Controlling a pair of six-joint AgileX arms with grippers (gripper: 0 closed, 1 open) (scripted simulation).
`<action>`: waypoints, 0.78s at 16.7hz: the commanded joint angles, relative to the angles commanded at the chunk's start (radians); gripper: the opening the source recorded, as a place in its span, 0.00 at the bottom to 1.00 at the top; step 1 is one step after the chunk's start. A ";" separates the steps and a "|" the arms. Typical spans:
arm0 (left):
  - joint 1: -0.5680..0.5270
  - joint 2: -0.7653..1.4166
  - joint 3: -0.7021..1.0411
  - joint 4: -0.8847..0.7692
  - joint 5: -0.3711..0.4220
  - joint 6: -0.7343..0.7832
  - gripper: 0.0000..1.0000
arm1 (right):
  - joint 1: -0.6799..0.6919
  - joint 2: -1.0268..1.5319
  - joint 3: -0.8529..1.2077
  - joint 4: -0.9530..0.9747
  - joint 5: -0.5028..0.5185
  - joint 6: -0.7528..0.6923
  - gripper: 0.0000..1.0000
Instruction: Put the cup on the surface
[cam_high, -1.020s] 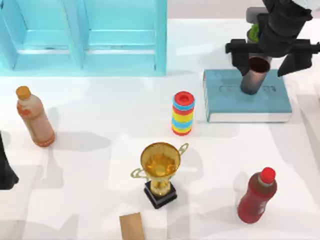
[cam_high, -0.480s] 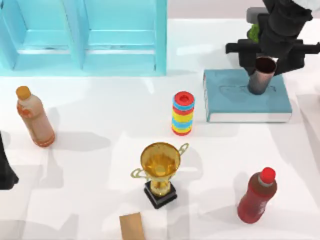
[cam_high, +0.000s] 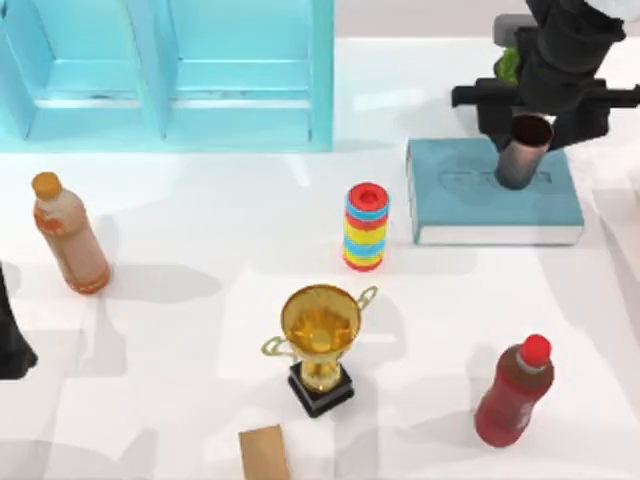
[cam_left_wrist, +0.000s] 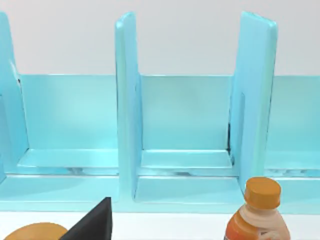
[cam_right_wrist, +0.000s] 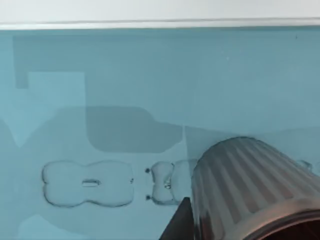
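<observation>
Copper-brown and ribbed, the cup in the top view sits tilted over the teal-blue book, clamped by the right gripper, whose fingers close narrowly on its rim; the white surface lies all around the book, with the stack of coloured rings just beside the book's left edge, the red bottle well apart toward the camera, and the gold trophy beyond that. The left arm is parked at the left edge, far from the book. From the left wrist view, the light-blue cabinet and the orange-capped bottle show; whether that gripper is open I cannot tell. The right wrist view shows the cup over the book's cover, whose embossed marks are unreadable. A weak rim grip may let the tilted cup slip, or releasing here leaves it on the book.
</observation>
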 joint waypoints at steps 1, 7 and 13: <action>0.000 0.000 0.000 0.000 0.000 0.000 1.00 | 0.000 0.000 0.003 -0.003 0.000 0.000 0.00; 0.000 0.000 0.000 0.000 0.000 0.000 1.00 | 0.000 0.013 0.174 -0.160 0.000 -0.001 0.00; 0.000 0.000 0.000 0.000 0.000 0.000 1.00 | 0.000 0.014 0.221 -0.206 -0.001 0.000 0.00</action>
